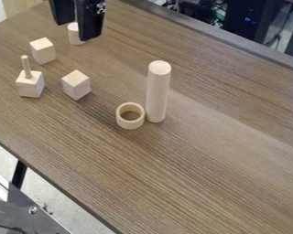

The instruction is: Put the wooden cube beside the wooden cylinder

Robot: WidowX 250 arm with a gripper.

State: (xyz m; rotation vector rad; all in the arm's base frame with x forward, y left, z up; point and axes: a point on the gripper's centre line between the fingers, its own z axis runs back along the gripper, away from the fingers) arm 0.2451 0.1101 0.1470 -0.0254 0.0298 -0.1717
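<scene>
Black fingers (91, 23) spread; pale wooden cube (76, 85), if lowered too close, might topple tall slender pale wooden cylinder (157, 93)

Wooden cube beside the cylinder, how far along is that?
Nothing looks done yet: the ring is beside the tall cylinder, while the nearest cube sits apart. Nothing seems in hand; the open gripper hangs by the short cylinder. Likely left, if the tall one is meant: grasp a cube, carry it over, set it down beside.
</scene>
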